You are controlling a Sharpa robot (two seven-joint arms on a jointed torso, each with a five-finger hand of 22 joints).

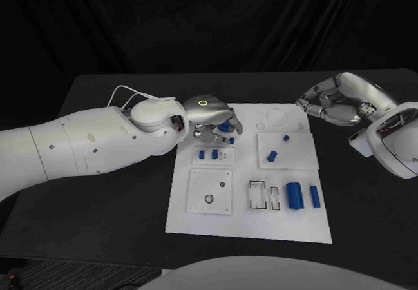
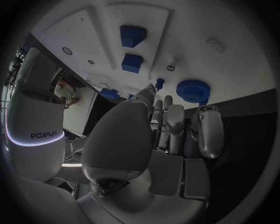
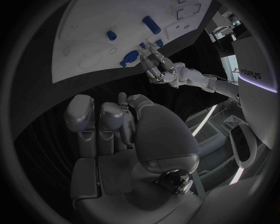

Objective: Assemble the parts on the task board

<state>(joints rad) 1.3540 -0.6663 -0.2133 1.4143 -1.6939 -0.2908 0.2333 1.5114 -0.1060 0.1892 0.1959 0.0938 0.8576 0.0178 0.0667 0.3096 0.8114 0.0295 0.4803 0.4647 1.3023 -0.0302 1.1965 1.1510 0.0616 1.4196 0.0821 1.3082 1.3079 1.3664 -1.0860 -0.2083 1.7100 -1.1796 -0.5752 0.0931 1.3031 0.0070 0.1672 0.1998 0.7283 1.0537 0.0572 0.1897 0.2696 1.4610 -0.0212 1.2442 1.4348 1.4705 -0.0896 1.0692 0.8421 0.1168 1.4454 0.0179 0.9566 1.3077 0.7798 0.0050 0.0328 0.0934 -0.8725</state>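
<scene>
Task board [image 1: 245, 230]: white plate in the middle of the black table [image 1: 100, 208]; landmark for every entry below.
Near inset plate [image 1: 211, 191]: white square with a small round hole, on the board's near left part.
Slotted frame [image 1: 264, 195]: two narrow black-edged slots, just right of the near inset plate.
Large blue cylinder [image 1: 294, 196]: lying flat just right of the slotted frame.
Slim blue cylinder [image 1: 316, 196]: lying flat beside the large one, near the board's right edge.
Blue pegs [image 1: 209, 154]: two short ones standing in a small block on the board's left middle; also seen from the left wrist [image 2: 132, 62].
Right inset plate [image 1: 286, 148]: carries one blue cylinder [image 1: 274, 157] and a smaller blue piece [image 1: 286, 138].
Blue gear [image 1: 227, 126]: at the board's far left corner, close by the left fingertips; contact cannot be told [image 2: 189, 90].
Left hand [image 1: 210, 119]: over the board's far left corner, fingers apart and pointing down, nothing gripped.
Right hand [image 1: 335, 102]: off the board's far right corner, above the table, fingers curled inward, empty.
</scene>
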